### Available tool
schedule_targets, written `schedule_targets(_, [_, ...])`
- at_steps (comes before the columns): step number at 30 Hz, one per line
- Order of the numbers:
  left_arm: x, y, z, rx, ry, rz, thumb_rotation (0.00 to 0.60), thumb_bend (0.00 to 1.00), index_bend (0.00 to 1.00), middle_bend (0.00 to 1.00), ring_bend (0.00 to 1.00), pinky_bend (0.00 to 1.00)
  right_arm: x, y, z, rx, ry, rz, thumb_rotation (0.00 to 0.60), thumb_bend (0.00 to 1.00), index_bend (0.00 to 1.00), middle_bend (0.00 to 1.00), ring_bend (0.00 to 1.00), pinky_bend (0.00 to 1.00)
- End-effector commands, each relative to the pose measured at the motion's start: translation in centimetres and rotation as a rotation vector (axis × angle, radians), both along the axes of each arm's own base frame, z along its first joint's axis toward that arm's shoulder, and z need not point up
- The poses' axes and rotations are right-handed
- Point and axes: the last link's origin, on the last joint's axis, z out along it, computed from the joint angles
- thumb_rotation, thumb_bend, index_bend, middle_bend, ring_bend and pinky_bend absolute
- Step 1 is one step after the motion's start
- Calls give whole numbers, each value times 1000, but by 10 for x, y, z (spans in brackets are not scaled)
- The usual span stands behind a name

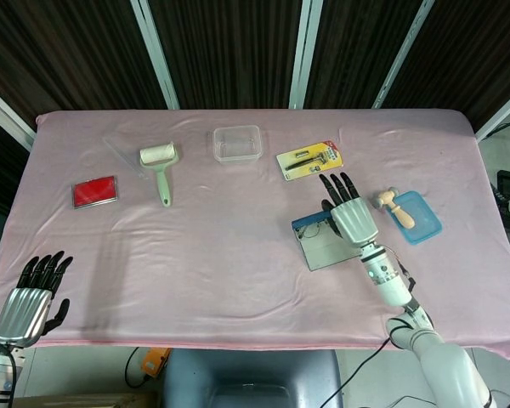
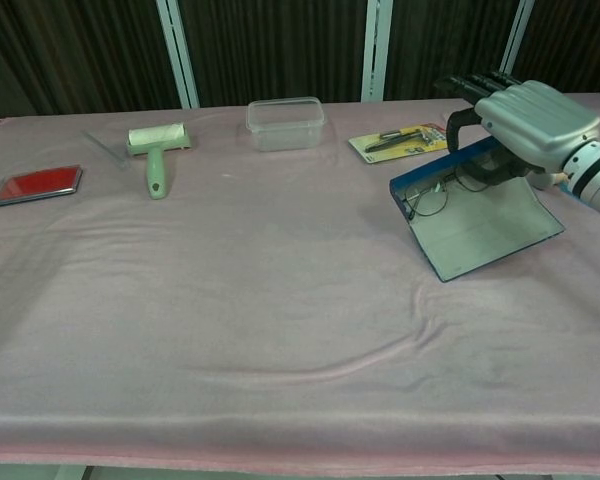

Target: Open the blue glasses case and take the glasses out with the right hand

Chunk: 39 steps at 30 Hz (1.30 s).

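Head view gives you the table (image 1: 238,255) first, spread with a pink cloth, with everything else laid out on it. Your right robot hand (image 1: 351,217) sits over the far edge of the blue glasses case (image 1: 323,242), palm down and fingers stretched out toward the back of the table. The case lies open under and just in front of that hand, its grey inner face turned up; in the chest view its far side looks tilted up off the cloth. The glasses (image 2: 442,192) are inside the case, partly under your right robot hand. You can tell from the chest view that the hand actually has hold of the case wall.

Your left robot hand (image 1: 30,299) is at the near left corner of the table, well apart from the case, holding nothing, fingers loosely apart.

Just to the right of your right robot hand is a light blue tray (image 1: 416,217) with a small wooden mallet (image 1: 389,202) on it. Just beyond the fingertips lies a yellow tool card (image 1: 309,160). Further left along the back are a clear plastic box (image 1: 237,143), a lint roller (image 1: 160,166), and a red pad (image 1: 94,191).
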Motion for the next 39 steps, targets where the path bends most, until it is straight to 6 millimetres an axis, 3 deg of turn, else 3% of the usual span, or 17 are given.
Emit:
schedule_targets(1, [0, 0, 0, 0, 0, 0, 600, 435, 0, 0, 0, 35, -1, 4, -1, -6, -6, 11, 600, 548, 710, 132, 53, 10])
schedule_targets(13, [0, 0, -1, -4, 2, 0, 600, 436, 0, 0, 0, 35, -4, 19, -5, -60, -98, 15, 600, 549, 710, 133, 53, 10])
schedule_targets(24, [0, 0, -1, -5, 3, 1, 600, 435, 0, 0, 0, 35, 10, 35, -6, -136, 4, 158, 600, 549, 704, 133, 53, 10])
schedule_targets(39, [0, -1, 0, -7, 2, 1, 600, 436, 0, 0, 0, 35, 9, 51, -3, -171, 11, 212, 600, 549, 689, 133, 54, 24])
